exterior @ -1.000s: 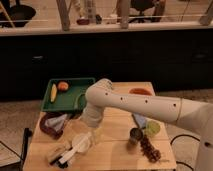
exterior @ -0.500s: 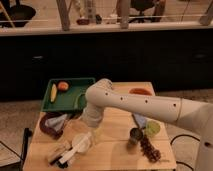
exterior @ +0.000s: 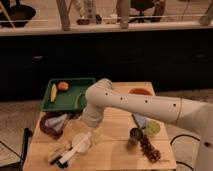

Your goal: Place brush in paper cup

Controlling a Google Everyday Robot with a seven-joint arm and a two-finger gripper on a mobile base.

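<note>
Brush point(exterior: 71, 153): lies flat at the front left of the wooden table point(exterior: 116, 156), with the black bristle end toward the near edge and the white handle slanting up to the right; nothing holds it.
Tan block point(exterior: 56, 154): just left of the brush, close against it.
Dark clustered item point(exterior: 150, 150): front right of the table, well apart from the brush.
Paper cup point(exterior: 81, 141): pale and round-rimmed, at the upper end of the brush handle; whether upright or tipped cannot be told.
Gripper point(exterior: 93, 134): well above the table just right of the paper cup, jaws spread wide with nothing in them; contact with the cup cannot be told.
Dark can point(exterior: 135, 135): upright, right of the gripper.
Yellow-green cup point(exterior: 152, 128): just right of the can.
Dark pouch point(exterior: 50, 124): left edge, behind the tan block.
White arm point(exterior: 145, 105): reaches in from the right and bends down to the gripper.
Green tray point(exterior: 75, 96): back left, with a yellow item point(exterior: 53, 92) and an orange one point(exterior: 62, 86) in it.
Red bowl point(exterior: 140, 91): back right, partly behind the arm.
</note>
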